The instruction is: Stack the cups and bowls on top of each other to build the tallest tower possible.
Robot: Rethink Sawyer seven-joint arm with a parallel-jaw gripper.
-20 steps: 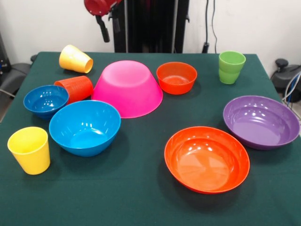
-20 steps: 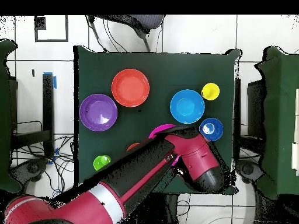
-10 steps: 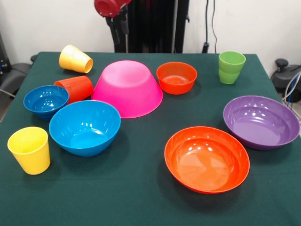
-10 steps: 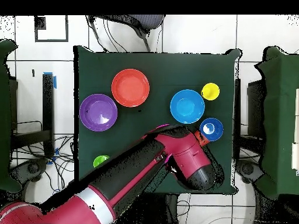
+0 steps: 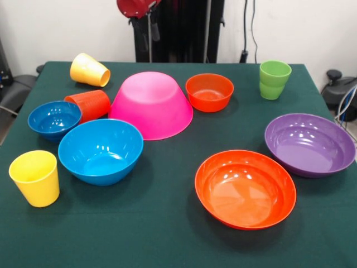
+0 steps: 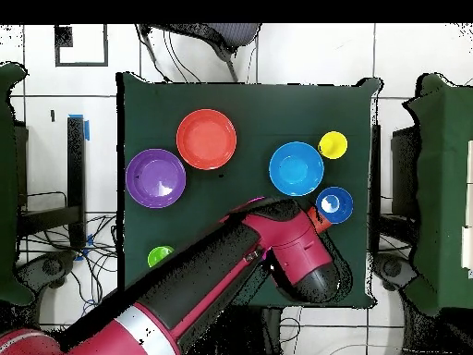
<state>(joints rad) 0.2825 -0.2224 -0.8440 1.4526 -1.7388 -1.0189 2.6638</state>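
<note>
Plainly, no tower exists yet; every cup and bowl sits singly on the green table (image 5: 167, 245), so the whole stacking job is left to do. Taking left and right from the front view, the large pink bowl (image 5: 150, 103) lies upside down at the centre, a likely base; just right of it stands the small orange bowl (image 5: 209, 91), upright; near and left of the pink one is the medium blue bowl (image 5: 100, 151), with the small blue bowl (image 5: 54, 119) beyond it to the left. The orange-red cup (image 5: 89, 104) lies on its side between the small blue bowl and the pink bowl, seemingly touching both; a yellow cup (image 5: 89, 70) lies tipped at the far left; another yellow cup (image 5: 35, 177) stands at the near left; the green cup (image 5: 274, 79) stands far right. The wide orange bowl (image 5: 245, 188) and wide purple bowl (image 5: 309, 144) sit near right, just apart. The gripper (image 5: 142, 25) hangs high behind the pink bowl, holding nothing visible; whether its fingers are spread I cannot tell; from overhead the arm (image 6: 231, 277) covers that region.
</note>
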